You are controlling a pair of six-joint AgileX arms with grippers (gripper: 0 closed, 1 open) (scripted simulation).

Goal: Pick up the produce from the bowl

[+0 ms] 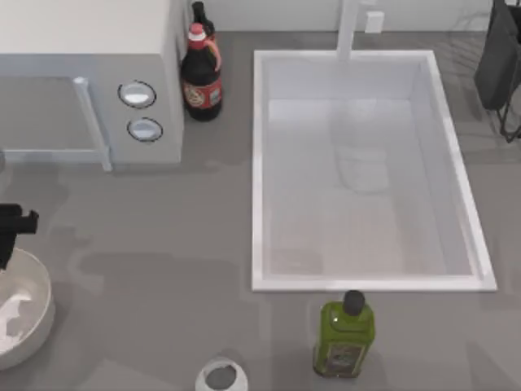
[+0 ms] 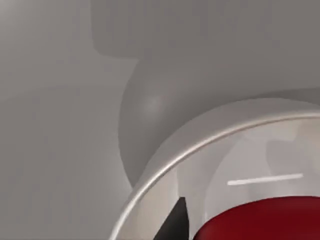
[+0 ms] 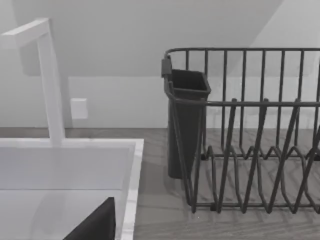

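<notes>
The white bowl [image 1: 45, 314] sits at the table's left edge, partly cut off by the top view's border. My left gripper [image 1: 12, 228] hangs over the bowl's far rim. In the left wrist view the bowl's thick rim [image 2: 200, 135] curves across close up. The red, smooth produce [image 2: 260, 220] is held in my left gripper above the bowl, with a dark part of my gripper beside it. In the top view the produce is hidden. In the right wrist view, a dark part of my right gripper [image 3: 95, 225] shows over the sink's corner.
A grey appliance [image 1: 89, 73] stands at the back left, with a red-capped dark bottle [image 1: 201, 81] beside it. The white sink [image 1: 259, 163] takes up the middle right. A green bottle [image 1: 344, 338] and a small cup [image 1: 221, 376] stand at the front. A dark dish rack [image 3: 250, 150] is at the back right.
</notes>
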